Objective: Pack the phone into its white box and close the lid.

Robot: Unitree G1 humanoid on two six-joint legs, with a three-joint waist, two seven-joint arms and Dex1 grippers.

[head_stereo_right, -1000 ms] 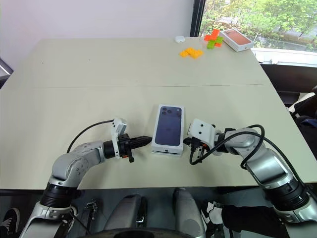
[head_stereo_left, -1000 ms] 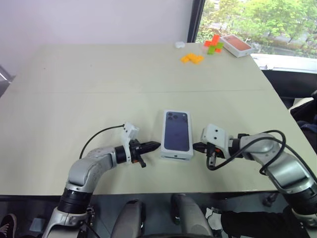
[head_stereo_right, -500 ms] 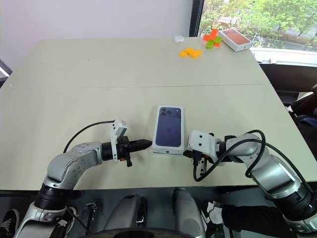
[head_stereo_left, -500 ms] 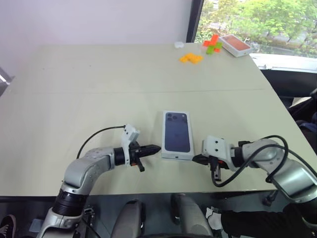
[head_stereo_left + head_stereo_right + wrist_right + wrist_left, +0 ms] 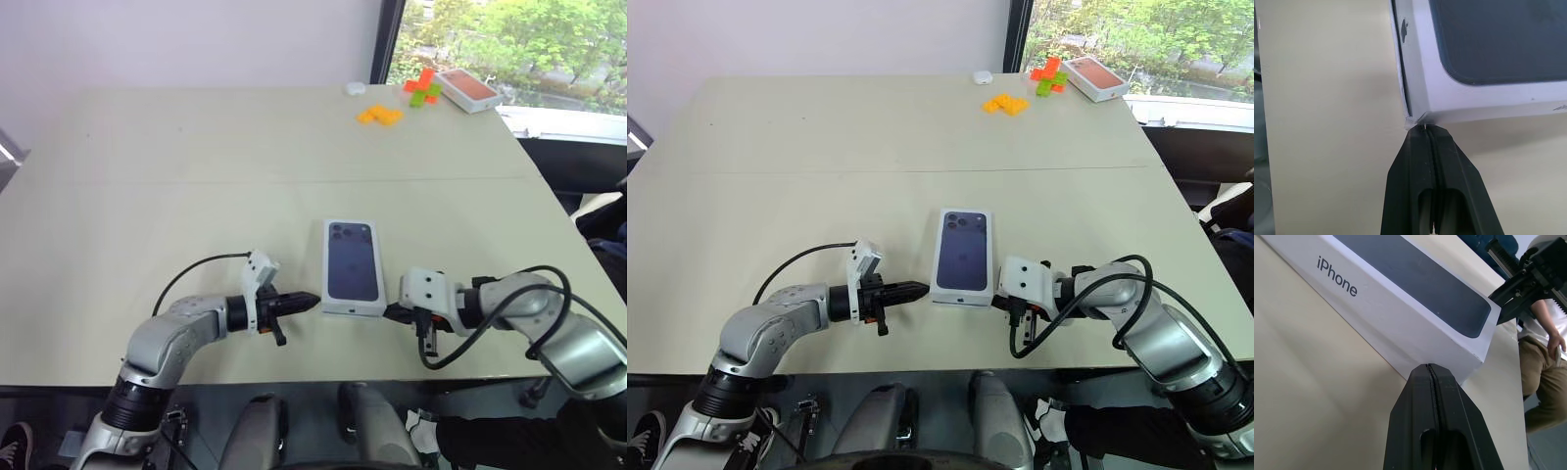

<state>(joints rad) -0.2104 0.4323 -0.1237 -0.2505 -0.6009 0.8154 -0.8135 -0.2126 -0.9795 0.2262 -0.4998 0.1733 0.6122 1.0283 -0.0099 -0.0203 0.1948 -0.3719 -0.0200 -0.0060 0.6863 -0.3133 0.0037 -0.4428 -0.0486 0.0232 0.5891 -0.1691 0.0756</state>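
With the lid (image 5: 351, 266) not yet fully seated on the white box (image 5: 1415, 340), both sets of jaws are pinched fully together and hold nothing. Left gripper (image 5: 312, 298) tip sits just beside one near corner, right gripper (image 5: 389, 314) at the other. Ease away gently; don't nudge it.

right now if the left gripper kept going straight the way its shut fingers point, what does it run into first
Most likely the white cardboard phone box with the dark blue phone printed on its lid. The left gripper points right, at the box's near left corner. Its shut tips seem just short of that corner, though depth is unclear.
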